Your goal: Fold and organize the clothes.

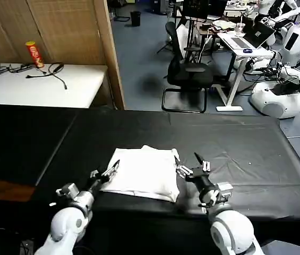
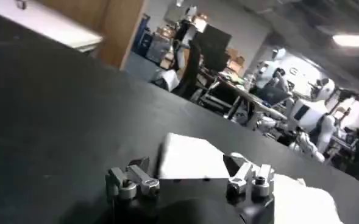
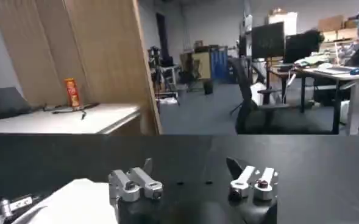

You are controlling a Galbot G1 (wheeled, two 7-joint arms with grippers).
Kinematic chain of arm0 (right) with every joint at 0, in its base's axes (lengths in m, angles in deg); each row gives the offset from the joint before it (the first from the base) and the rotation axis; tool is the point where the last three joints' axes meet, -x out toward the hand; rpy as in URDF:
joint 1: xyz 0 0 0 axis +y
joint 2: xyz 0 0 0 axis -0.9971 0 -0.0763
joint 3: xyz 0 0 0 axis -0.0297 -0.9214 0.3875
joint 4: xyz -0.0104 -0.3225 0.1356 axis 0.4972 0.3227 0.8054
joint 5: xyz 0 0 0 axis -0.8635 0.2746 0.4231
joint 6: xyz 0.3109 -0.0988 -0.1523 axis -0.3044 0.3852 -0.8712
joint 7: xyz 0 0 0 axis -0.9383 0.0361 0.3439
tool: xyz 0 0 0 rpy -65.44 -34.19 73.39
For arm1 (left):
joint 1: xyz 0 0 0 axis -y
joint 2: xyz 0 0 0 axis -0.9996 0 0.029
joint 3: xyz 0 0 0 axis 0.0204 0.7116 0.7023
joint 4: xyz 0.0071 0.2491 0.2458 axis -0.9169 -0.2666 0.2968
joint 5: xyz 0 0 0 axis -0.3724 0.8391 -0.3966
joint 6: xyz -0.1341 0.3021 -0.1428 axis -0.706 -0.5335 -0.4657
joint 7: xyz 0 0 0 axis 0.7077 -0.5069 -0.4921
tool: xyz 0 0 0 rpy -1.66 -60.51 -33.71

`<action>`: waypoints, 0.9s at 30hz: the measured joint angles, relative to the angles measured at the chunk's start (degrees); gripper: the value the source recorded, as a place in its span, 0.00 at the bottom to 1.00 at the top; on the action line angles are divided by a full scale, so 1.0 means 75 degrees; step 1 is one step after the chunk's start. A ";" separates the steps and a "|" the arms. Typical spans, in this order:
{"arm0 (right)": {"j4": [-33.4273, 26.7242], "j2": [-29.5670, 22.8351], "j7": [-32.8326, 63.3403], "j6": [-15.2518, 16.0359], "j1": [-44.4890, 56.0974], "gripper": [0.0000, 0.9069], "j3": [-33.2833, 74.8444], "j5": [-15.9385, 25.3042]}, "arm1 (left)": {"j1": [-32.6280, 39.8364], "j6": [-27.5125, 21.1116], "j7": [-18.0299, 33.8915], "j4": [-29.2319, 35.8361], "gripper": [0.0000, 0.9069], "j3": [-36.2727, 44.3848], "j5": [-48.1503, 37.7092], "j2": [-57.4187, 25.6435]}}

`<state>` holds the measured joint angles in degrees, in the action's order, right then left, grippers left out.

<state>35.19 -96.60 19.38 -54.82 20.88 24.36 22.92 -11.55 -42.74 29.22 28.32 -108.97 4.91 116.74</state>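
The clothes are one white T-shirt [image 1: 144,172], folded into a thick rectangle on the black table [image 1: 245,154] near its front edge. My left gripper [image 1: 106,170] is at the shirt's left edge, open, with a finger on either side of that edge. In the left wrist view the shirt [image 2: 191,157] lies just ahead of the left gripper [image 2: 188,165]. My right gripper [image 1: 188,158] is open beside the shirt's right edge, over bare cloth. In the right wrist view the right gripper [image 3: 191,167] holds nothing, and the shirt [image 3: 75,198] lies off to one side.
A white table [image 1: 11,90] at the back left carries a red can [image 1: 33,53] and black cables [image 1: 54,69], beside a wooden partition [image 1: 107,48]. An office chair [image 1: 187,69], desks and other robots [image 1: 280,93] stand beyond the black table. A brown strip [image 1: 1,188] lies at the left.
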 joint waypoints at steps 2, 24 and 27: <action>0.0009 -0.0019 -0.0001 -0.0001 -0.0015 0.97 -0.0001 0.0000 | -0.0058 -0.0051 -0.0034 0.0020 0.00 -0.0009 -0.0065 0.0001; -0.0051 -0.0236 0.0026 -0.0024 0.0016 0.97 0.0327 0.0011 | -0.0200 -0.0837 0.0567 0.0958 0.00 -0.0661 0.1540 -0.0959; -0.0078 -0.0269 0.0029 -0.0012 0.0006 0.97 0.0332 0.0009 | -0.0260 -0.0889 0.0548 0.1153 0.00 -0.1044 0.1820 -0.1576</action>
<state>34.61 -98.61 19.59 -54.91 20.92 26.85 22.99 -13.50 -49.41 33.33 36.97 -116.80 18.56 104.92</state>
